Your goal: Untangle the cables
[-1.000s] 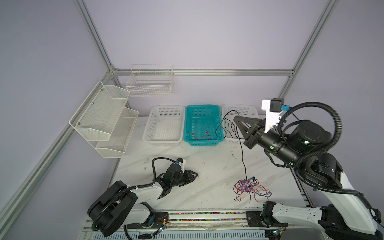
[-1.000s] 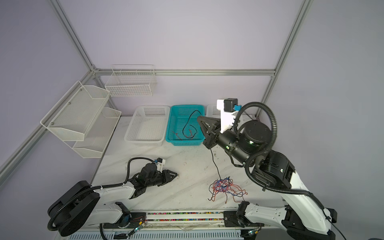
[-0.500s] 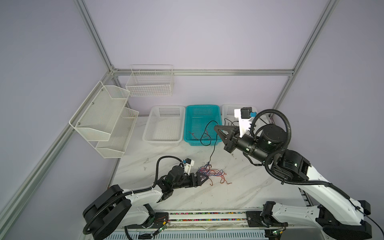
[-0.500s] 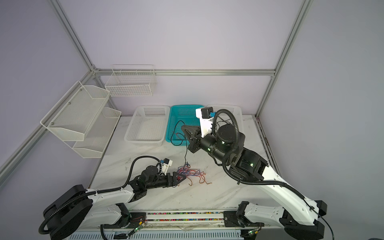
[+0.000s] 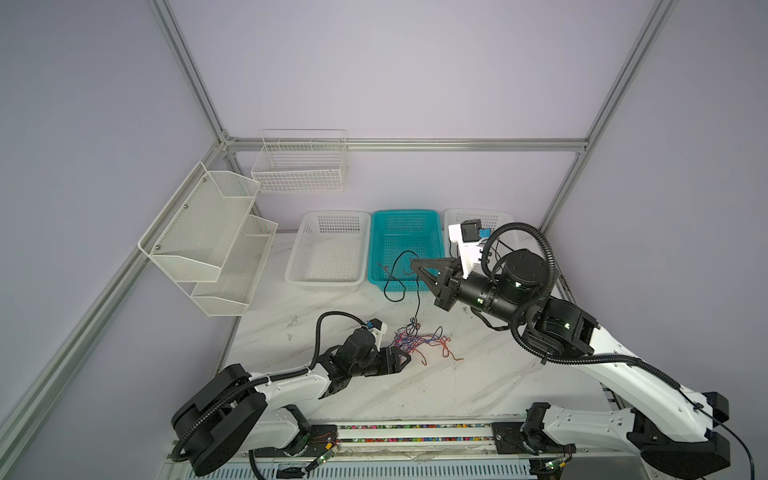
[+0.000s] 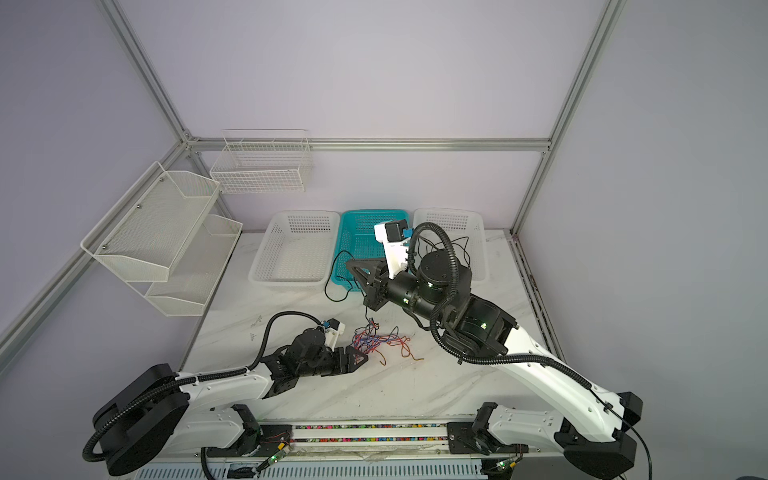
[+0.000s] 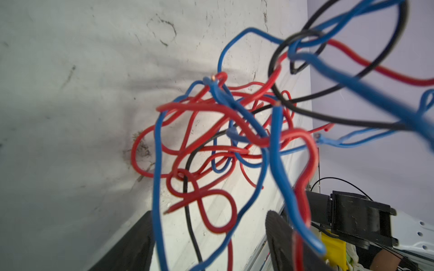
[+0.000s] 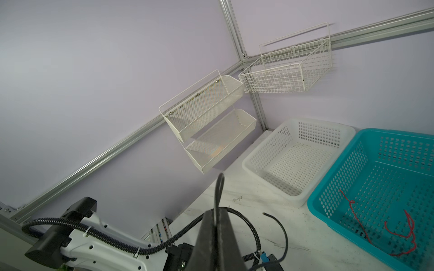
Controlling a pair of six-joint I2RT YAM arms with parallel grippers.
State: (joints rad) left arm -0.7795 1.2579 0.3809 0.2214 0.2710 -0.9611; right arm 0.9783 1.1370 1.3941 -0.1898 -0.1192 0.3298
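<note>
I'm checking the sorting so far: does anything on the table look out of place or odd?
Yes: the black cable pinched in the raised right gripper is not free; it hangs down into the red-and-blue tangle on the table.

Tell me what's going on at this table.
Cable untangling is under way. The right tool, shut on a black cable, holds it raised before the teal basket, its lower end running down into the red and blue tangle on the table. The left tool sits at the tangle's edge, jaws apart, strands between them.
</note>
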